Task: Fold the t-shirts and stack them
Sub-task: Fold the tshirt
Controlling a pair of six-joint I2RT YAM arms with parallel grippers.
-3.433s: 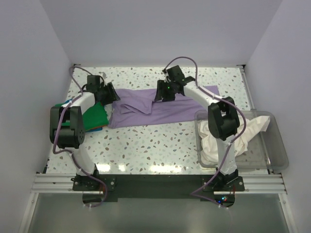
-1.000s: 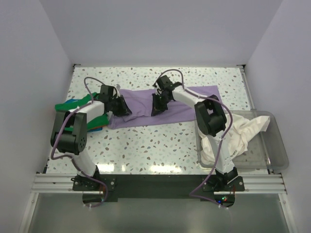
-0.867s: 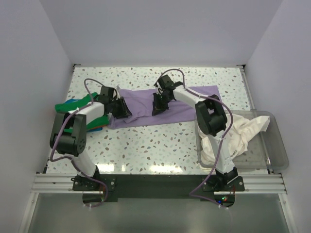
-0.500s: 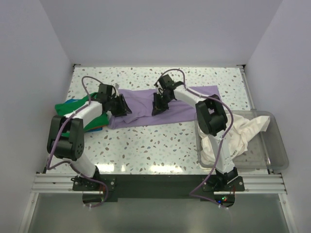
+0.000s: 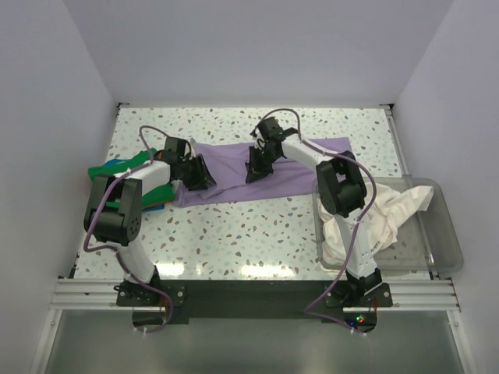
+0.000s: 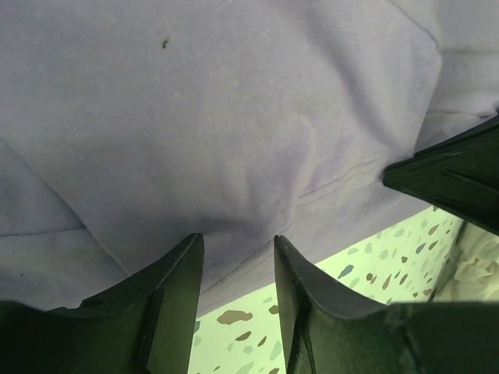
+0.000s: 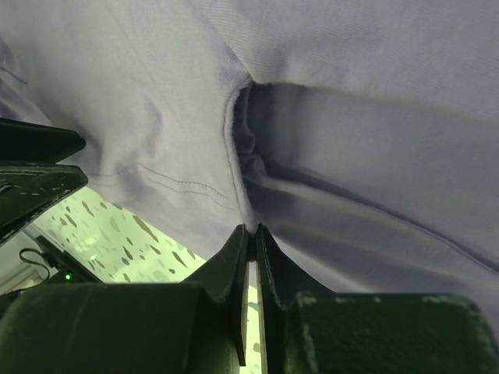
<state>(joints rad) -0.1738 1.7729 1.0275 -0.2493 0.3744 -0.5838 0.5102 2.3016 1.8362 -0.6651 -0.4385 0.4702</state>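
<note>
At the left edge of the overhead frame, the green t-shirt (image 5: 105,169) is mostly hidden under the left arm; we see only a strip of it, with a blue and orange edge below. At the lower right, the white t-shirt (image 5: 394,206) lies crumpled in the clear bin (image 5: 446,245), partly behind the right arm (we cannot make out how it lies in there). The lavender t-shirt (image 5: 300,179) is spread across the upper middle of the table (image 5: 249,234). Both grippers are low over its left half and cover its folds there, and the wrist views show only part of it.

The left gripper (image 6: 238,249) has its fingers (image 6: 175,288) well apart at the shirt's lower hem. Cloth and speckled table show in the gap and nothing is gripped; we cannot tell whether the tips touch the cloth. The right gripper (image 7: 249,234) has its fingers drawn together to a thin slit, tips against a bunched fold of lavender cloth. We cannot tell whether any cloth is caught between them.
</note>
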